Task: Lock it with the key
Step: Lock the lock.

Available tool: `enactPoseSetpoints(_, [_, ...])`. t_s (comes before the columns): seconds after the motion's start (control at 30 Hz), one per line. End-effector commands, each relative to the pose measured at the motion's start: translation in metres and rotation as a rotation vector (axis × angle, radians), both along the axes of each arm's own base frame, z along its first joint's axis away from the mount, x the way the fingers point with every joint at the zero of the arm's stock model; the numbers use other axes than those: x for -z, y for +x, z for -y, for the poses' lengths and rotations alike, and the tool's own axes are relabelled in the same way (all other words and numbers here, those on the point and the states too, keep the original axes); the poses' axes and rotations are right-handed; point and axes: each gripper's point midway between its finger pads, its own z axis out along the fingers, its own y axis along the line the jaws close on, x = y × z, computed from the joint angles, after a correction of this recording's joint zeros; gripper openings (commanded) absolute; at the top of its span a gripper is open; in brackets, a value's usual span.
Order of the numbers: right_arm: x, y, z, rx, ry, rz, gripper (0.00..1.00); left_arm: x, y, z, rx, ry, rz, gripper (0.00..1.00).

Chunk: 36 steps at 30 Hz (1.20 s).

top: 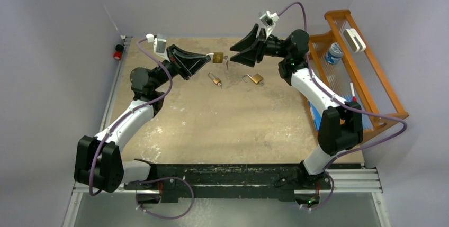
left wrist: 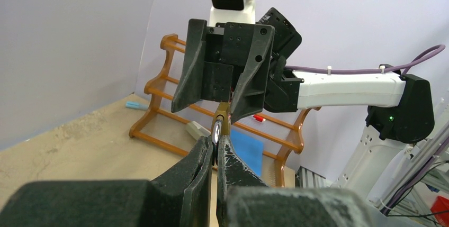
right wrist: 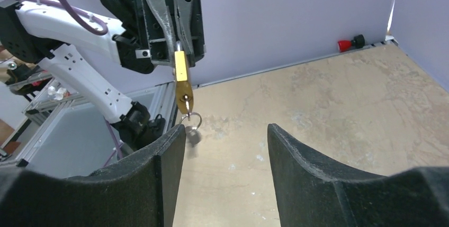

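Observation:
My left gripper (top: 207, 56) is shut on a brass padlock (top: 217, 57), holding it in the air above the table's far middle. In the left wrist view the padlock (left wrist: 220, 125) sticks out edge-on from between my fingertips. In the right wrist view the padlock (right wrist: 182, 81) hangs below the left gripper with a key (right wrist: 187, 101) in its bottom and a key ring (right wrist: 192, 121) with a second key dangling. My right gripper (top: 236, 50) is open and empty, facing the padlock from the right, close to it; its jaws stand wide apart (right wrist: 226, 137).
Two more brass padlocks lie on the table: one (top: 215, 80) left and one with an open shackle (top: 256, 78) right. An orange wooden rack (top: 365, 63) with a bottle (top: 334, 53) and a white object stands at the right. A red button (top: 118, 54) sits at the far left.

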Motion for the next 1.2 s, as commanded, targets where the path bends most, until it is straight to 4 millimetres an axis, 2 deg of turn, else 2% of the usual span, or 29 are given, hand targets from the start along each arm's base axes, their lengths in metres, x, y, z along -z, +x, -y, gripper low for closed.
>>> enactPoseSetpoints(0.0, [-0.032, -0.029, 0.005, -0.061, 0.039, 0.116, 0.6, -0.035, -0.008, -0.006, -0.017, -0.034, 0.116, 0.0])
enactPoseSetpoints(0.2, [-0.034, -0.031, 0.004, -0.077, 0.046, 0.121, 0.58, -0.033, -0.006, -0.005, -0.015, -0.036, 0.105, 0.0])
enactPoseSetpoints(0.4, [-0.035, -0.035, -0.006, -0.104, 0.044, 0.12, 0.56, -0.031, -0.004, -0.005, -0.016, -0.032, 0.096, 0.0])
enactPoseSetpoints(0.53, [-0.033, -0.035, -0.014, -0.114, 0.039, 0.117, 0.51, -0.031, -0.004, -0.005, -0.016, -0.032, 0.095, 0.0])
enactPoseSetpoints(0.63, [-0.034, -0.036, -0.016, -0.118, 0.04, 0.121, 0.45, -0.03, -0.004, -0.005, -0.016, -0.031, 0.093, 0.0])
enactPoseSetpoints(1.03, [-0.03, -0.035, -0.017, -0.118, 0.027, 0.106, 0.01, -0.028, -0.003, -0.005, -0.029, -0.017, 0.093, 0.0])
enactPoseSetpoints(1.17, [-0.026, -0.036, -0.017, -0.124, 0.014, 0.099, 0.0, -0.028, -0.004, -0.006, -0.036, -0.006, 0.096, 0.0])
